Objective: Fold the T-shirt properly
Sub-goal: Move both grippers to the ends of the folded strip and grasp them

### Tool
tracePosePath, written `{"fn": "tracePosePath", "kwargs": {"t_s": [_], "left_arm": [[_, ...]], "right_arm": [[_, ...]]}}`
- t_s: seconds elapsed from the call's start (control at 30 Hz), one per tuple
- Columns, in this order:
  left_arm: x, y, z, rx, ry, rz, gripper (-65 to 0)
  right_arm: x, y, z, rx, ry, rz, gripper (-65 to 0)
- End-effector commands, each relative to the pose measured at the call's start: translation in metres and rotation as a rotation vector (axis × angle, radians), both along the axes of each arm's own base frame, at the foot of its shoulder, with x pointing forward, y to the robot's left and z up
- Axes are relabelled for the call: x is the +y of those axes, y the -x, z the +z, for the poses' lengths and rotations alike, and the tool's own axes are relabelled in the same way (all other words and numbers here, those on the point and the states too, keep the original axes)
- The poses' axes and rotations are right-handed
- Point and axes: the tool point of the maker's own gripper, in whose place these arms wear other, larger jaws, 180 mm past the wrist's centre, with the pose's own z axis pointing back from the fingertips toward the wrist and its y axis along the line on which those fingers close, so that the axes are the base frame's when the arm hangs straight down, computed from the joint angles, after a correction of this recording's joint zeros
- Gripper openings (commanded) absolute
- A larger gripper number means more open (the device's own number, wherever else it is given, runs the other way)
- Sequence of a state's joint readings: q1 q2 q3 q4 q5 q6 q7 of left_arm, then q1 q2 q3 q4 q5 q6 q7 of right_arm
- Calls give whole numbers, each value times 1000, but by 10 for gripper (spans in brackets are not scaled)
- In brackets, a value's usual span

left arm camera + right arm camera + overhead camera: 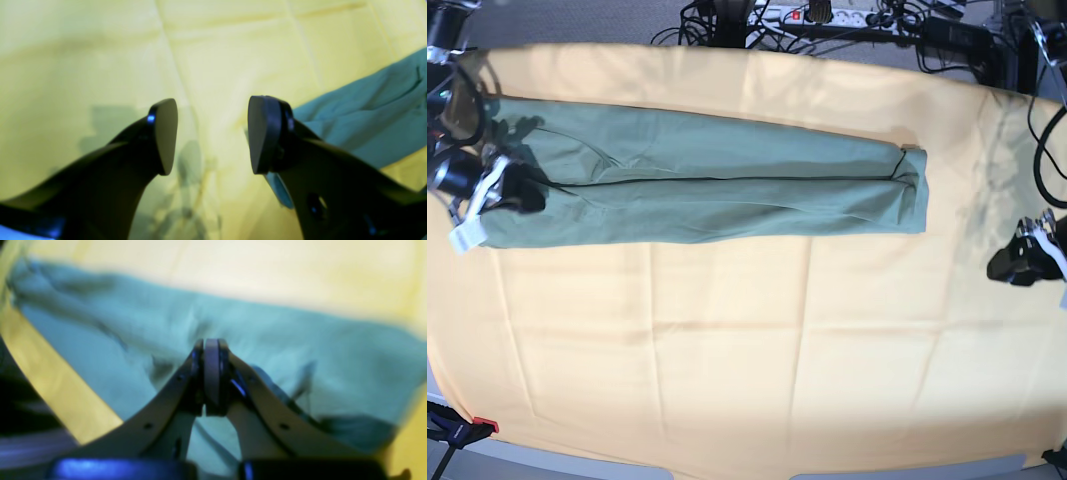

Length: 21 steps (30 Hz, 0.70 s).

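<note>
Across the far half of the bench [727,380] lies the T-shirt [727,185], folded into a long band running side to side. Right tool [211,373], clenched, sits at one end, grip unclear; left tool [212,135], spread and empty, waits beyond the other.

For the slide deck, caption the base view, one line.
T-shirt folded into a long strip on the yellow cloth; right claw at one end, left claw apart.

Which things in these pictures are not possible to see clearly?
- Right claw, right wrist view: shut over the T-shirt; blur hides whether fabric is pinched.
- T-shirt's left end, base view: the right arm covers it.
- Left claw, left wrist view: open; one finger hides the nearest shirt edge.
</note>
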State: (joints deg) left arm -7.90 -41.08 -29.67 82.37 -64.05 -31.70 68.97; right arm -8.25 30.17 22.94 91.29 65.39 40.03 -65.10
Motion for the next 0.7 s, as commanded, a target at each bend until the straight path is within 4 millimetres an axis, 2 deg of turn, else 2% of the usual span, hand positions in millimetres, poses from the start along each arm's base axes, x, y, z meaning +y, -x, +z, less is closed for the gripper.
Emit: {"fn": "tracePosePath", "kwargs": {"t_s": [0.0,0.13,0.3,0.43,0.67], "left_arm": [[5,-2,16,-50,8,12,-299],[6,17,-12,4,44,46,-299],[-1,39,-44,76,86,65,-298],[-6,45,-66,105,85,102,-298],[-28,60,-96,168,183,143,-298]], "right_arm": [[-8,-13,14,-77,27,-30,-650],[-19,-14,-8,-118,143,-103,-650],[-17,1,-30,-69,181,-111,-650],[-17,6,-34,-53,183,-109,-650],[-15,6,-33,-54,167,-109,-650]]}}
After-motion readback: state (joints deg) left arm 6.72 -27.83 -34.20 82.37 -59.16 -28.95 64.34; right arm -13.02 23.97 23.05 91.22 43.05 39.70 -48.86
